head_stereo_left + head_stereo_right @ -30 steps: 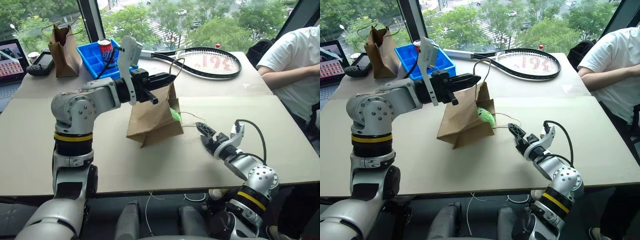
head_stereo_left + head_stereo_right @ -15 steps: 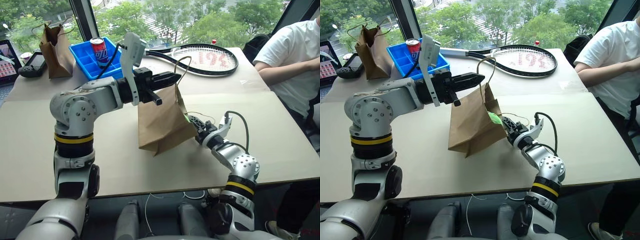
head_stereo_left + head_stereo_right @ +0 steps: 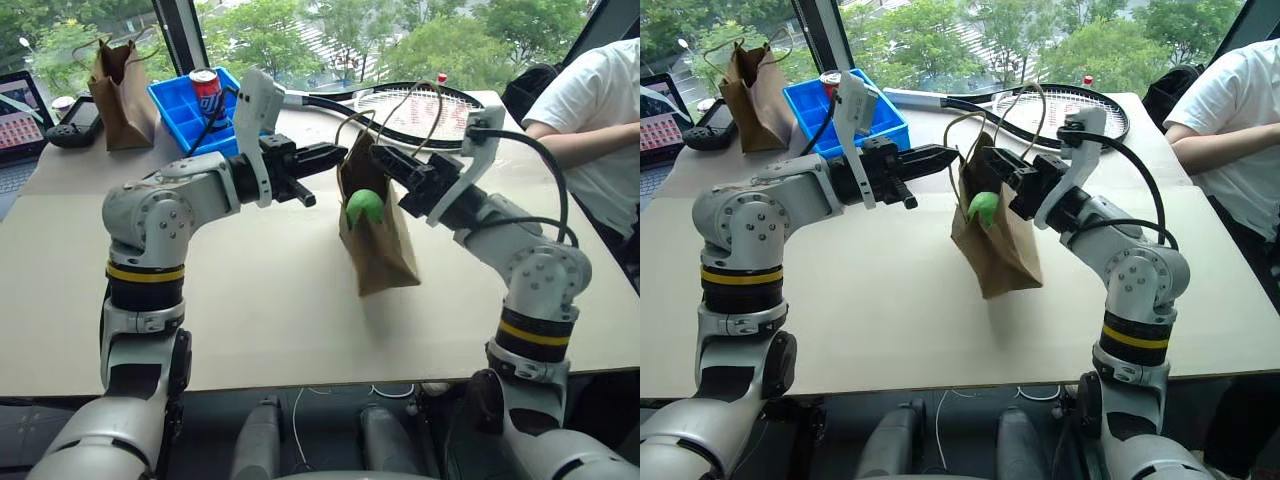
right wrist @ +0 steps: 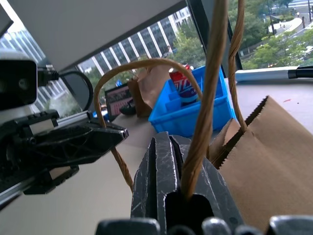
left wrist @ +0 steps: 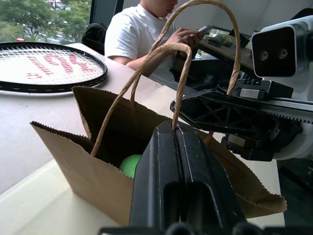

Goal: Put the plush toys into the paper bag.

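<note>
The light-brown paper bag [image 3: 378, 245] hangs between my two grippers, its bottom close to the tabletop. My left gripper [image 3: 338, 153] is shut on one twine handle [image 5: 146, 68] and points level toward the bag's mouth. My right gripper [image 3: 380, 157] is shut on the other handle [image 4: 206, 103] from the opposite side. A round light-green plush toy [image 3: 364, 207] sits in the open mouth of the bag and also shows inside it in the left wrist view [image 5: 130, 164].
A narrower dark brown bag [image 3: 120, 85], a blue bin [image 3: 185, 115] with a soda can [image 3: 207, 88], a controller [image 3: 75, 125] and a laptop [image 3: 20, 115] stand at the far left. A tennis racket [image 3: 410, 100] lies behind the bag. A person [image 3: 600, 110] sits at the right.
My right gripper rose from the tabletop beside the bag and shut on the second handle. The bag swung upright and to the right, now hanging between both grippers. The left gripper kept its grip.
</note>
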